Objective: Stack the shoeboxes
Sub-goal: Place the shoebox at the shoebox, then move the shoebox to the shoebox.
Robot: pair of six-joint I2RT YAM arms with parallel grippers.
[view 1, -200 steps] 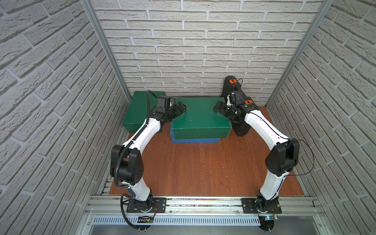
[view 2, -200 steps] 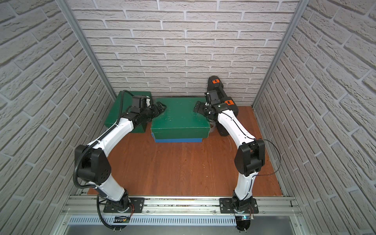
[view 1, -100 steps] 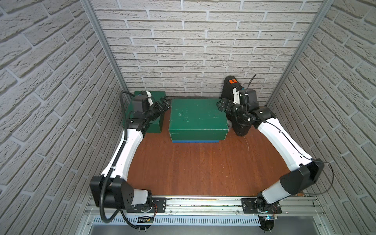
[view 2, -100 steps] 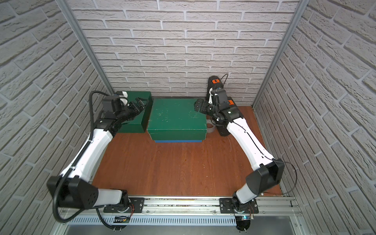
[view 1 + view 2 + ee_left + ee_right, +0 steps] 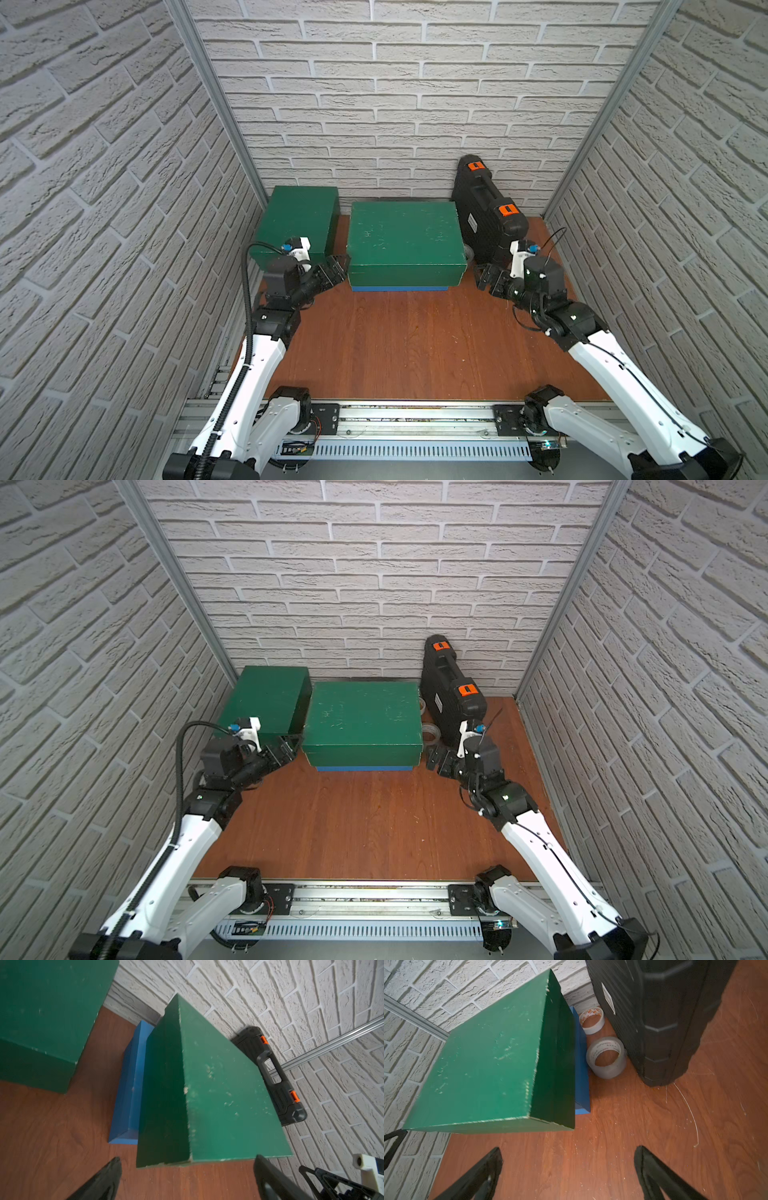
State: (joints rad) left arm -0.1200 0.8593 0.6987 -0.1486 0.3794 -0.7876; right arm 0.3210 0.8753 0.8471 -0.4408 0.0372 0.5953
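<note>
the wooden surface [image 5: 407,345] carries three shoeboxes, all with the lid on, so what is inside cannot be seen. in the middle at the back wall the top green shoebox [image 5: 405,237] lies flat on the blue shoebox [image 5: 399,288], which shows only as a thin strip under it. the second green shoebox [image 5: 299,216] stands alone in the back left corner, just beside the stack. a black case [image 5: 486,216] with orange latches leans at the wall to the right of the stack. the left tool [image 5: 338,266] is spread wide and empty, right at the near left corner of the top green shoebox; if it touches, i cannot tell. the right tool [image 5: 484,278] is also spread and empty, near the stack's near right corner but apart from it. two tape rolls [image 5: 607,1057] lie between the blue shoebox and the case
</note>
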